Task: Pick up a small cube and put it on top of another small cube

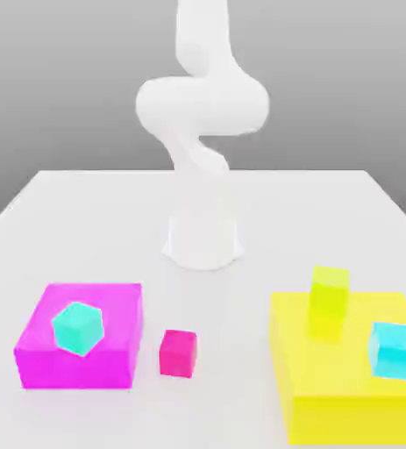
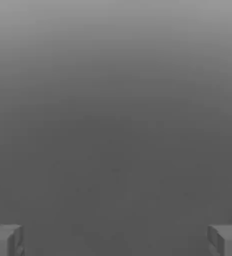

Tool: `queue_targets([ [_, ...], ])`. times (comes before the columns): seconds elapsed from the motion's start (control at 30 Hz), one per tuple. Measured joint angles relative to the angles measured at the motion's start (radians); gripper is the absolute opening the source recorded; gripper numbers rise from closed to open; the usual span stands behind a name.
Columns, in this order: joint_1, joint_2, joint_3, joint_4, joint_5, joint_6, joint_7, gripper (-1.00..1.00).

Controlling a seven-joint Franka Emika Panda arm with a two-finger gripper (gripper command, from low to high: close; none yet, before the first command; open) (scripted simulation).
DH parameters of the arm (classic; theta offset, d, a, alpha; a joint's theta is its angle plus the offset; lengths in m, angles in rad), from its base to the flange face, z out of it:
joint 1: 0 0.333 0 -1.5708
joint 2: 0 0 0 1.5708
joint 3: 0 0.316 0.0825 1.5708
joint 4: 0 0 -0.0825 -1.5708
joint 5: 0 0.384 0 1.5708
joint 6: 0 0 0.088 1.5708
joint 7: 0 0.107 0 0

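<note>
- Block at the exterior view's left, flat and magenta (image 1: 76, 364): not a cube to lift, just a stand.
- Turquoise cube (image 1: 78, 329) sits on it, set at an angle, nothing stacked on top. Could serve as the base, but can't tell which cube is meant to be.
- Small pink cube (image 1: 178, 354), the one to pick: down on the table (image 1: 232, 408), between the two flat blocks, near the magenta one but apart from it. Top face bare, nothing gripping it. Pick not done.
- Robot arm (image 1: 203, 105): mid-scene, its base behind the cubes from where I'm standing. Looks like reach and descent are both left to do.
- Gripper (image 2: 116, 241): released, fingers spread wide, nothing between them. Ready for a grasp, I'd say, once it's over the pink one.
- Flat yellow block (image 1: 355, 425), exterior view's right: carries two cubes, side by side but apart.
- Yellow-green cube (image 1: 330, 290) stands toward its back edge, top bare. Another possible base.
- Light-blue cube (image 1: 394, 351) is farther right on the same block, also with nothing on top.
- Tally: zero cubes stacked on cubes. Left, by my read: reach, grasp, lift, carry, line up, set down, let go. Basically at the start.
</note>
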Motion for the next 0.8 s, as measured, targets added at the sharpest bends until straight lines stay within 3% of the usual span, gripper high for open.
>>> queue_targets([
  [0.47,-0.178,0.292,0.141,-0.228,0.092,0.218,0.551,0.00],
  [0.8,-0.289,0.500,0.242,-0.390,0.104,0.373,0.980,0.00],
])
